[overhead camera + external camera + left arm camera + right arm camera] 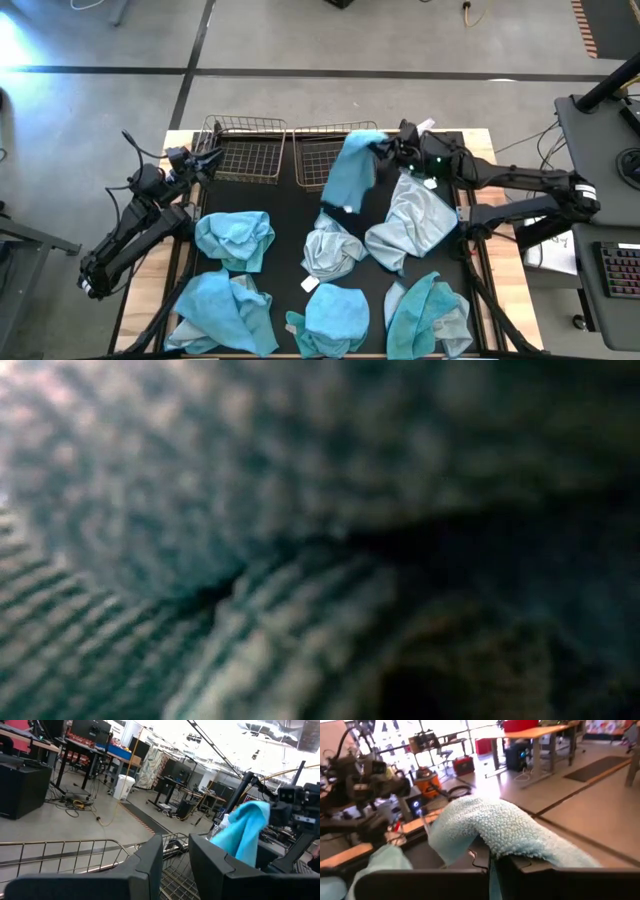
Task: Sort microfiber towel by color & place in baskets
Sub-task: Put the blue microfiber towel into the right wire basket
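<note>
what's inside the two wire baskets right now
No towel lies in the left basket. A turquoise towel held by the right gripper hangs over the right basket, hiding part of its floor; the rest shows only bare mesh.

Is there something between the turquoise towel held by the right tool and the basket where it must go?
Nothing visible blocks it. The right tool is shut on the turquoise towel, which already hangs over the right basket. That basket looks empty in the high view. The left tool waits at the left basket.
</note>
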Motion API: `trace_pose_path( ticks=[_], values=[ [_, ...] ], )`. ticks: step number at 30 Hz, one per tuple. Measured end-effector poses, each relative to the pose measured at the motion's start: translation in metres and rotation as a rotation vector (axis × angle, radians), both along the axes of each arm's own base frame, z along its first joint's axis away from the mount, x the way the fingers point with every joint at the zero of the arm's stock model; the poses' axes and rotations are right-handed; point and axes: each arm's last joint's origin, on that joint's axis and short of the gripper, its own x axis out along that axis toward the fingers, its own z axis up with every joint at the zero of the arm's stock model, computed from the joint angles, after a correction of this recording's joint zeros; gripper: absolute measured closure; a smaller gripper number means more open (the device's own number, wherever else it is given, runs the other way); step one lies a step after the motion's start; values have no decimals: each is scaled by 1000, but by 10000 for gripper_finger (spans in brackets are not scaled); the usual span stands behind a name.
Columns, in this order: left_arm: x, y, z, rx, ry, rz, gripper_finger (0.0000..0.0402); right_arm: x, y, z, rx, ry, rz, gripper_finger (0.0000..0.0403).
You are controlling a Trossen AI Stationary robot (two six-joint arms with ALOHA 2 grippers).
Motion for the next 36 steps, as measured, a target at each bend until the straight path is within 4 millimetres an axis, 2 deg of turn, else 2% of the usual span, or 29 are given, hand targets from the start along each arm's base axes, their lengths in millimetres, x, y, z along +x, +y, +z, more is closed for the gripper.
trace_pose_path(
  ticks=[6, 17, 24, 27, 36],
  values=[
    [0, 0, 0, 0, 0, 0, 322, 13, -18, 19, -54, -8, -46, 394],
    [0, 0, 0, 0, 1, -4, 322, 53, -49, 54, -162, 49, -87, 394],
    [0, 0, 0, -1, 3, -7, 322, 65, -57, 75, -182, 103, -89, 394],
    [0, 0, 0, -2, 4, -7, 322, 67, -57, 74, -160, 138, -75, 394],
    [0, 0, -1, 15, 23, -5, 322, 64, -56, 41, -30, 388, -50, 394]
  ],
)
